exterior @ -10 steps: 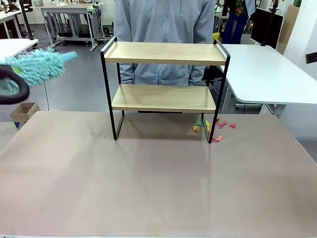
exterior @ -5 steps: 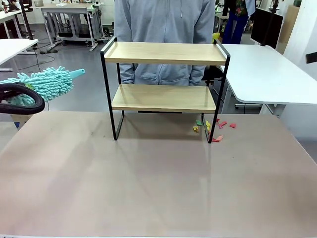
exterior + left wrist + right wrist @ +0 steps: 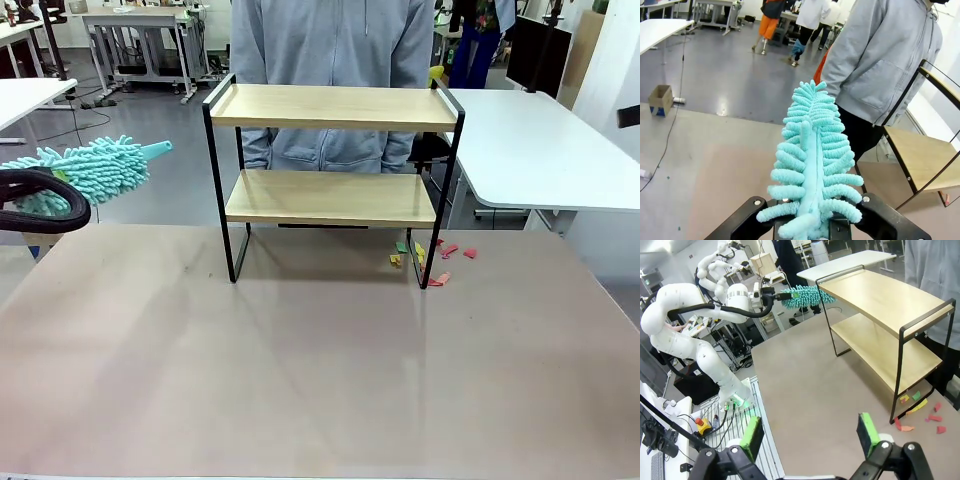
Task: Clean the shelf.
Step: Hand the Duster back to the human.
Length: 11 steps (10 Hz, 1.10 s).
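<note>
Beige table [image 3: 300, 380] under us: our left gripper [image 3: 812, 227] clamps the duster [image 3: 95, 168], shelf [image 3: 335, 150] ahead of its tip; right gripper [image 3: 810, 432] gapes empty; a careless swing could topple that shelf

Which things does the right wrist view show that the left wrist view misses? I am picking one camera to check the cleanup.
Right wrist view alone: the coloured paper scraps on the table by the shelf's leg, the whole left arm, and the open right pincer with its green pads.

Left wrist view alone: the small cardboard box on the floor, and the left pincer shut on the duster's fluffy head, seen close.

Both: the teal duster, the shelf and the person in a grey hoodie.
</note>
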Tool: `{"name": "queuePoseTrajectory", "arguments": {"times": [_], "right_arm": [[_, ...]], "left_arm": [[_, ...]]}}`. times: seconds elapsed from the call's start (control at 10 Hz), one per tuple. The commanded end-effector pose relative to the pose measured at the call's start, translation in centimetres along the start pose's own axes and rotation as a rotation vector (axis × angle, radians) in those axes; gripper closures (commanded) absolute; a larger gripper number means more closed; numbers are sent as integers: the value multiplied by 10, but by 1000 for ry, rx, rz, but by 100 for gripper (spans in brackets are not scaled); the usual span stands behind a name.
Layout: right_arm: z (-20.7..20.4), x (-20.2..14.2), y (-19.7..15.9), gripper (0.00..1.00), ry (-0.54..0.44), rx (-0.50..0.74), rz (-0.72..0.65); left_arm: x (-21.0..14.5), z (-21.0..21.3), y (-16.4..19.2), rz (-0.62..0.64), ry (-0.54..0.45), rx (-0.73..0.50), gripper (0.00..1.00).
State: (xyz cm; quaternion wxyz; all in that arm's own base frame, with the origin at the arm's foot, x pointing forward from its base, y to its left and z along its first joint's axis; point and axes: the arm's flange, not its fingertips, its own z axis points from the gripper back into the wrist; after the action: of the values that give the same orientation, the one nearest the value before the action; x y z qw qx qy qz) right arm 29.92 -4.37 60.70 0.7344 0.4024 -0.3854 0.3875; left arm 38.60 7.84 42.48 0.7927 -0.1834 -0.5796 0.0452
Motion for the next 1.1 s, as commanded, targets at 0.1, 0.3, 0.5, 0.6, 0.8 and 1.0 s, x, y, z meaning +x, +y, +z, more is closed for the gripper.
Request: {"name": "queuePoseTrajectory", "arguments": {"times": [0.1,0.3,0.5,0.6,0.8,1.0], "right_arm": [[0,3,-1,0,-21,6,16],[0,3,-1,0,-21,6,16],[0,3,-1,0,-21,6,16],[0,3,-1,0,-21,6,16],[0,3,-1,0,-21,6,16],[0,3,-1,0,-21,6,16]], "left_arm": [[4,1,2,7,-4,-17,83],[4,1,2,7,-4,-17,83],[4,1,2,7,-4,-17,83],[4,1,2,7,-4,-17,83],[4,1,2,7,-4,-17,83],[4,1,2,7,-4,-17,83]]}}
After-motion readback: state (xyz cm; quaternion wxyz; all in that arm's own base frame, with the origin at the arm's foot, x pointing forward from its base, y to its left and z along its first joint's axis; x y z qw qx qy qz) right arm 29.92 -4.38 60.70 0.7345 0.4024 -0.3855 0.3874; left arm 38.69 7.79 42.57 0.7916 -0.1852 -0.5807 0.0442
